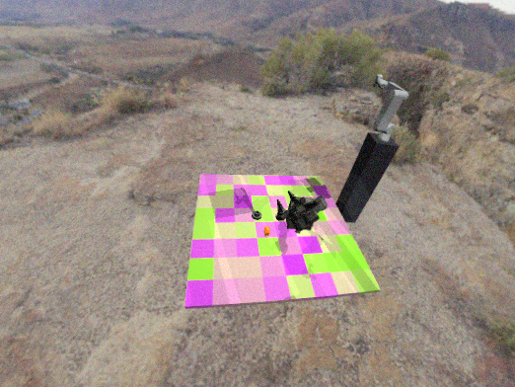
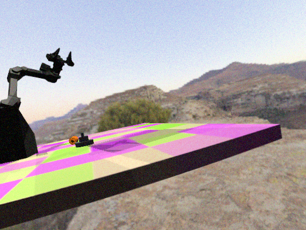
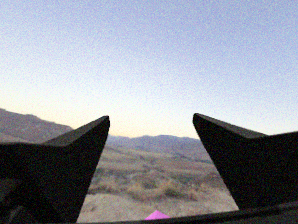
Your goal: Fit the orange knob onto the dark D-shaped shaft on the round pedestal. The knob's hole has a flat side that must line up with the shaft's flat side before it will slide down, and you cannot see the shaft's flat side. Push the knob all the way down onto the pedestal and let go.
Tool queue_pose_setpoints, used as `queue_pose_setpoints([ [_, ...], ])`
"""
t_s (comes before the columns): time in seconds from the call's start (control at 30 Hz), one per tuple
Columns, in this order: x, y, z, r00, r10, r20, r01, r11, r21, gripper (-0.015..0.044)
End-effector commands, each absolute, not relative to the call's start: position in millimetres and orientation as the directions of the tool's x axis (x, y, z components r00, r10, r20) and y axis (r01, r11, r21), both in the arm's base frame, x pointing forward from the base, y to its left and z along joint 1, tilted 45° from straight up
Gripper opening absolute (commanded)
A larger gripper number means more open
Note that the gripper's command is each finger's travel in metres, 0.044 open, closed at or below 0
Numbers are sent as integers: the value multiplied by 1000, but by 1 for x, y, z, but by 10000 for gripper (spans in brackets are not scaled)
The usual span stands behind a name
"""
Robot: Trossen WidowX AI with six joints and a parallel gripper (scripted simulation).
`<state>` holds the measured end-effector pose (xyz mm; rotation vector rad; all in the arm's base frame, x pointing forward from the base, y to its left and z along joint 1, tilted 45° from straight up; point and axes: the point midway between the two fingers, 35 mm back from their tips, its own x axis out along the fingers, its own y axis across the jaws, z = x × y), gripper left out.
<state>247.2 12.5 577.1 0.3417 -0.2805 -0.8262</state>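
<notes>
Near the centre of the top view, the orange knob (image 1: 266, 231) (image 2: 73, 140) lies on the checkered table top (image 1: 237, 267) (image 2: 152, 155), just beside the round pedestal (image 1: 257, 215) (image 2: 84, 142) and off its shaft (image 2: 82, 135). At the upper left of the exterior view, the gripper (image 1: 284, 203) (image 2: 65, 50) (image 3: 152, 118) hangs well above the table, tilted upward, its fingers spread wide apart with nothing between them. Across the wrist view, sky and hills fill the gap between the fingers, and a pink corner shows at the bottom centre.
</notes>
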Motion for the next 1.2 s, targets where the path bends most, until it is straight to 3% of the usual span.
queue_pose_setpoints([
  [0.0,249,14,578,645,-754,123,663,633,400,426],
  [0.17,318,61,571,700,-593,398,505,805,312,440],
  [0.33,361,93,545,785,-423,453,352,906,235,440],
  [0.47,401,122,502,880,-233,415,169,968,184,440],
  [0.67,441,153,422,972,14,235,-66,974,216,440],
  [0.87,459,172,322,971,231,-54,-191,898,397,440],
  [1.0,453,178,249,892,356,-278,-143,806,575,440],
  [1.17,422,178,163,698,488,-525,107,653,750,440],
])
